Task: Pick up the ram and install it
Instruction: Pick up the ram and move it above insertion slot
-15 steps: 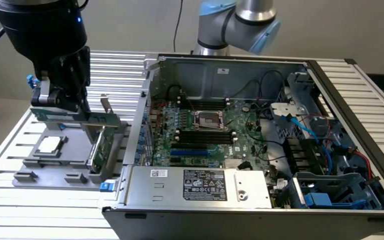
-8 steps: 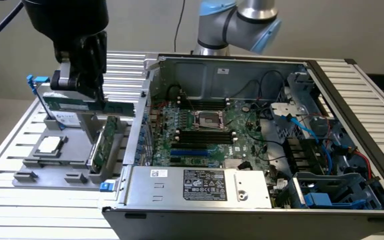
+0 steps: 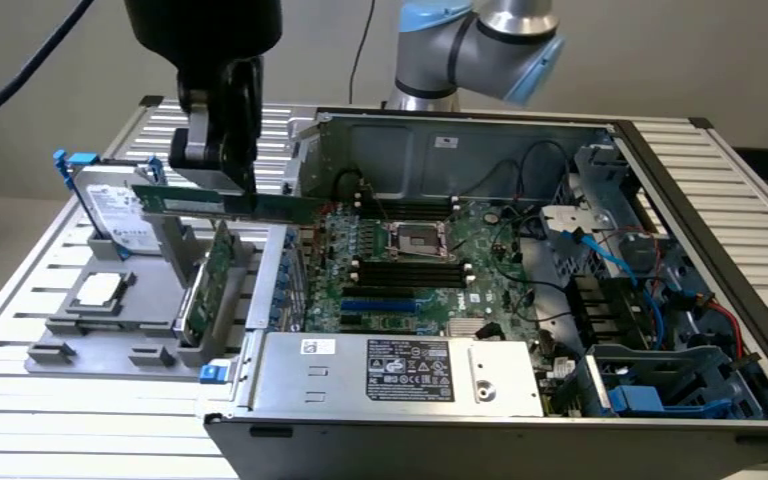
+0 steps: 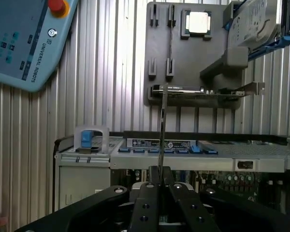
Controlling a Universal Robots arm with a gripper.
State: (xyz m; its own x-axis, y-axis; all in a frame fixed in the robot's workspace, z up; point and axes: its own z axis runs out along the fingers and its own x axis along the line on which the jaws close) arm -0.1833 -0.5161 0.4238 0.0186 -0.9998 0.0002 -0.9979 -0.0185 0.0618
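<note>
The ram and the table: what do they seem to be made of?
Probably circuit-board laminate for the ram: matte green, thin and flat. Aluminium, it seems, for the table: pale silvery ribbed slats with a dull sheen.

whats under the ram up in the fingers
The green expansion card stands below the ram, in the gray holder, which hides the card's lower edge. The fingers grip the ram.
</note>
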